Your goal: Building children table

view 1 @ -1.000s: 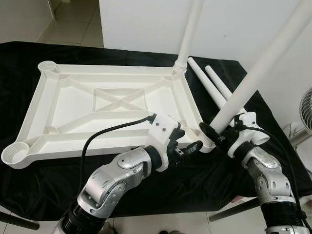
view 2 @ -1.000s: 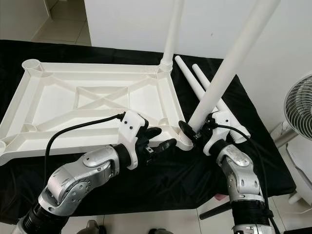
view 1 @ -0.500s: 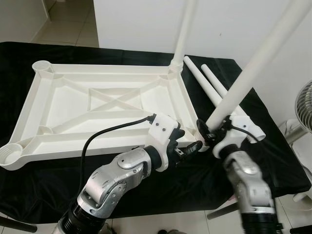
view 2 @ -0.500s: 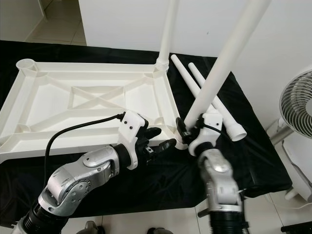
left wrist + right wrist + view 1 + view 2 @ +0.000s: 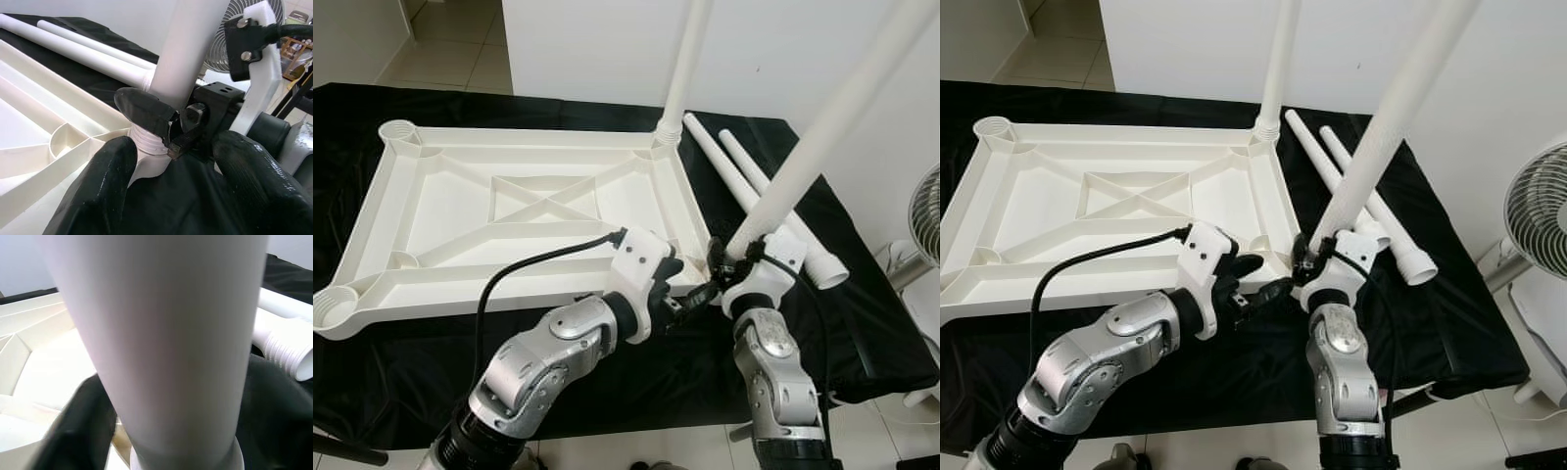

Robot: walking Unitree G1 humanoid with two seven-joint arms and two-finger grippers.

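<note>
Right gripper [image 5: 722, 275] clenches the leg [image 5: 803, 176], seating it in the tabletop [image 5: 460, 211] corner; left gripper [image 5: 690, 292], released, hovers beside it.

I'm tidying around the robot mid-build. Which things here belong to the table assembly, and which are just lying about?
Belongs to the job:
- upturned tabletop
- fitted leg
- leg at the near corner, gripped by the right hand
- two spare legs
- left hand

Just about:
- fan
- black cloth

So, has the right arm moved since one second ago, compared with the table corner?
Yes. The right gripper stays clamped on the leg at the corner socket of the tabletop, but its forearm has swung in from the right to directly below the corner.
</note>
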